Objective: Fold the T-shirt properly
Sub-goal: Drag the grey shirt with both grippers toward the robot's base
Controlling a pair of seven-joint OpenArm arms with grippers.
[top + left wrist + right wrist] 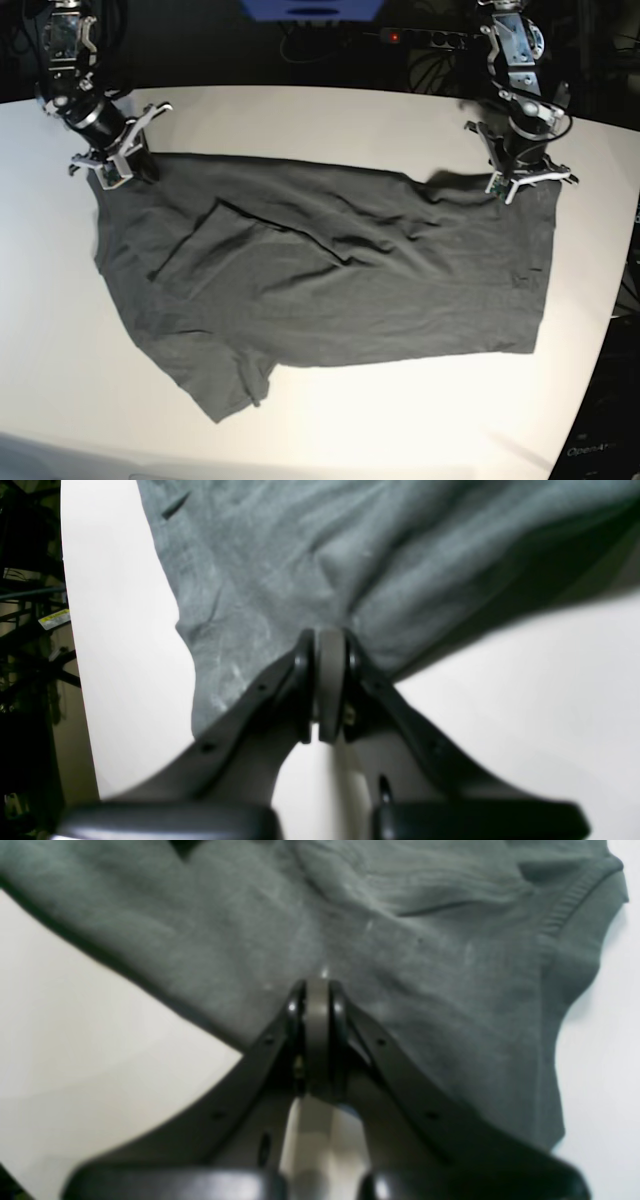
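Observation:
The dark grey T-shirt (pixel 330 270) lies spread and wrinkled across the white table (pixel 300 120), with a sleeve folded over near its front left corner. My left gripper (pixel 515 185) is shut on the shirt's far right corner; in the left wrist view the cloth (pixel 310 555) tents up into the closed fingertips (pixel 330 635), with shadow beneath it. My right gripper (pixel 112 172) is shut on the far left corner. In the right wrist view its closed tips (pixel 317 985) pinch the cloth (pixel 425 965) beside a ribbed edge (pixel 570 905).
A power strip (pixel 420 38) with a red light and a blue object (pixel 310 8) sit behind the table's far edge. In the left wrist view the table edge (pixel 75 655) borders dark framework and cables (pixel 30 605). Bare white table (pixel 380 410) surrounds the shirt.

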